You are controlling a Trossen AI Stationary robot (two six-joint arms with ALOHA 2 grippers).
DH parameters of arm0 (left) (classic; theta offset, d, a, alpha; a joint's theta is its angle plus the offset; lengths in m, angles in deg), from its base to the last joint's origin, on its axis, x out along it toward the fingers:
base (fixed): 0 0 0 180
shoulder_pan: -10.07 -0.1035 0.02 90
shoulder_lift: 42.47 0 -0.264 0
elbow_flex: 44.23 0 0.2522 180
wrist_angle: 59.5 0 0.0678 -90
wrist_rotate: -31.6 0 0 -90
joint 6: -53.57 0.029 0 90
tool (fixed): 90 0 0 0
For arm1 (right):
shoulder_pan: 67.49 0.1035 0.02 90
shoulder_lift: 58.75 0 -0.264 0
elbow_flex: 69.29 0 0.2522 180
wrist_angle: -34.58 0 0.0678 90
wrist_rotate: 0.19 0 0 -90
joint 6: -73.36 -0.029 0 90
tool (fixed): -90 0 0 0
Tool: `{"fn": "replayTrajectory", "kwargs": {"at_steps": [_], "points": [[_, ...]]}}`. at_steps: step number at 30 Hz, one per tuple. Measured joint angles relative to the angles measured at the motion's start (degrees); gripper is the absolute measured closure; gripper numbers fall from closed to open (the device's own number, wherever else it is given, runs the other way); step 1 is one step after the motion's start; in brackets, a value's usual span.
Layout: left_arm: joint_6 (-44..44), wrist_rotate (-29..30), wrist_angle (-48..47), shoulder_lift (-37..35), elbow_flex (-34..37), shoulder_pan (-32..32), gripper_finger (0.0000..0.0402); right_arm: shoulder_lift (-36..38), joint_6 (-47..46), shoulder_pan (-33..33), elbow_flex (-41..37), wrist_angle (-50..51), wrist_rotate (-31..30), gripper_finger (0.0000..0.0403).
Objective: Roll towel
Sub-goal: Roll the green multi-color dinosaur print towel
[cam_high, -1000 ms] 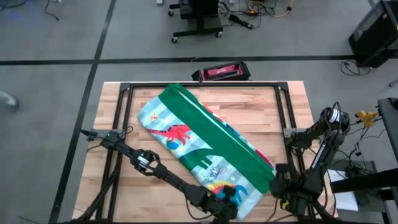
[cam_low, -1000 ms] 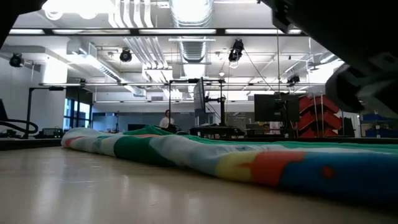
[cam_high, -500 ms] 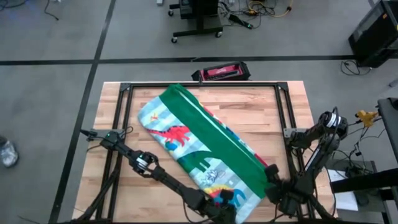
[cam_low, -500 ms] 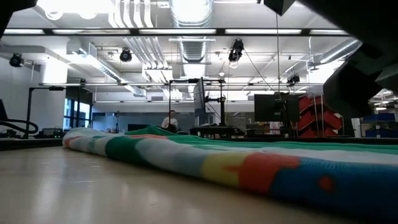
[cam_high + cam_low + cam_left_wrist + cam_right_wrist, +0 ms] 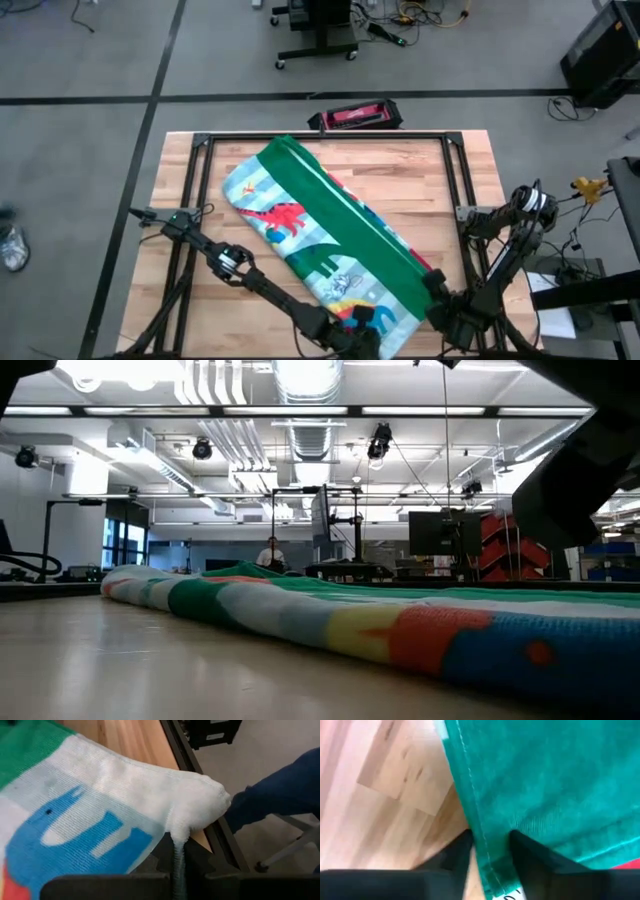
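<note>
The towel (image 5: pixel 320 230), folded into a long band with a green strip along its top, lies slantwise on the wooden table from far left to near right. In the low view it shows as a low ridge (image 5: pixel 400 630). My left gripper (image 5: pixel 368 322) is at the towel's near end, shut on pale cloth with a blue dinosaur (image 5: pixel 85 835). My right gripper (image 5: pixel 437 300) stands over the towel's near right corner, pointing down, closing on its green border (image 5: pixel 545 780). My left gripper pinches a bunched white bit of the towel's near end (image 5: pixel 182 827) between its two shut fingers, coming slantwise down from the near side. The cloth bulges up over the fingers; the rest lies on the table. One layer or several, I cannot tell. My right gripper comes from above, pointing down. The stitched green hem (image 5: pixel 487 855) runs between its two fingers (image 5: pixel 457 852), which lie across the edge. The cloth around it lies flat on the wood.
A black metal frame (image 5: pixel 455 200) runs around the table top. A red and black object (image 5: pixel 355 116) lies past the far edge. Bare wood (image 5: pixel 190 290) is at the left. A person's blue-clad leg (image 5: pixel 280 795) shows beyond the near edge.
My right gripper has come down and a little toward the near edge, onto the towel's near right corner, turning about its own axis as it sank. The towel has kept its place on the table.
</note>
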Motion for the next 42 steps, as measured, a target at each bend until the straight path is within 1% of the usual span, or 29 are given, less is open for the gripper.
{"fn": "replayTrajectory", "kwargs": {"at_steps": [1, 2, 7, 10, 14, 18, 23, 29, 31, 36, 42], "points": [[0.0, 0.11, 0.04, -0.07, 0.0, 0.0, 0.0401, 0.31, -0.02, -0.01, -0.04, 0.01, 0.28, 0.0381], [-0.02, 0.15, 0.06, -0.12, 0.0, -0.05, 0.0401, 0.82, -0.23, -0.12, -0.08, 0.01, 0.72, 0.0388], [-1.62, 0.79, 1.14, -0.22, 0.0, -0.09, 0.0401, 4.8, -1.54, -0.2, 0.7, 3.05, 1.49, 0.0399], [-5.09, 1.51, 3.81, -0.22, 0.0, -0.18, 0.0401, 8.01, -1.51, -0.8, 0.9, 3.23, 2.65, 0.04], [-9.68, 2.32, 4.12, -0.22, -0.04, -0.37, 0.0401, 11.58, -1.15, -2.89, 0.89, 4.62, 3.85, 0.0402], [-12.68, 5.1, 3.37, -0.53, -0.04, -0.2, 0.0401, 13.82, -0.1, -5.38, 0.87, 5.61, 3.91, 0.0402], [-14.86, 8.87, -0.97, -1.81, -0.04, 0.26, 0.0401, 12.99, 3.04, -8.73, 0.79, 5.62, 3.91, 0.0402], [-21.59, 16.5, -12.0, -5.1, -0.11, 1.95, 0.0401, 11.22, 7.45, -10.76, 0.76, 6.43, 4.03, 0.0403], [-23.88, 18.04, -14.69, -5.66, -0.04, 2.45, 0.0401, 10.92, 8.13, -11.96, 0.66, 6.46, 3.42, 0.0403], [-26.76, 18.21, -15.43, -5.9, 0.6, 2.84, 0.0401, 11.0, 9.75, -15.61, 0.6, 5.99, -1.1, 0.0403], [-29.96, 18.23, -15.44, -5.75, 1.84, 2.91, 0.0401, 10.49, 14.09, -18.03, 0.48, 3.57, -2.2, 0.0403]]}}
